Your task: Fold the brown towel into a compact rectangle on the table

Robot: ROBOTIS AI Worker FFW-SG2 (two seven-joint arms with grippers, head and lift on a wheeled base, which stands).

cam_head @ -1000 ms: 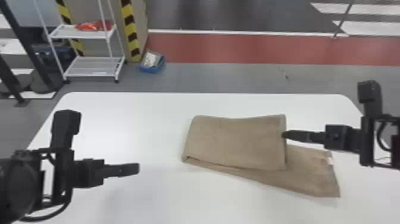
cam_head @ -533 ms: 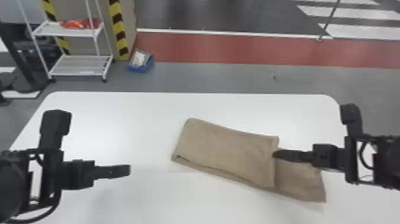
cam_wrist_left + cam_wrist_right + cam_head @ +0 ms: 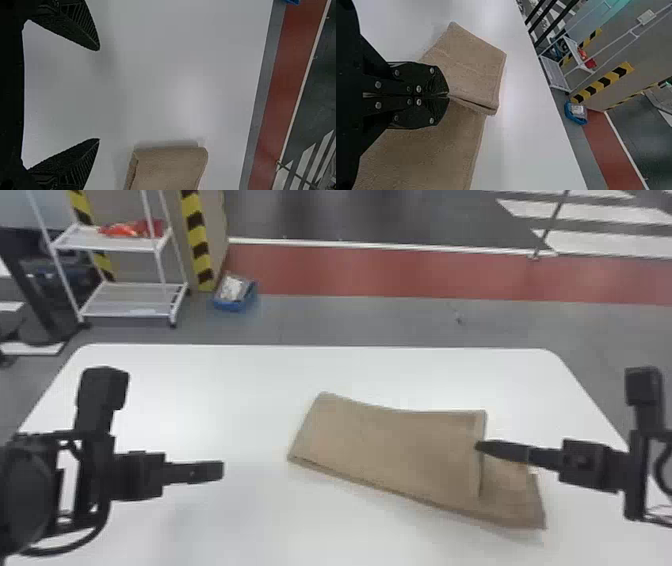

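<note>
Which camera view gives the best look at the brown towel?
The head view: it takes in nearly the whole brown towel, both layers. The left wrist view has one folded end; the right wrist view, up close, the edge pinched by the right gripper.

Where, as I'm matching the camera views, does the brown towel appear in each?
Head view: towel, right of centre, at the right tool.
Left wrist view: towel, beyond the left tool, cut off by the frame.
Right wrist view: towel, against the right tool, also cut off.
Shared landmark: red floor strip.
</note>
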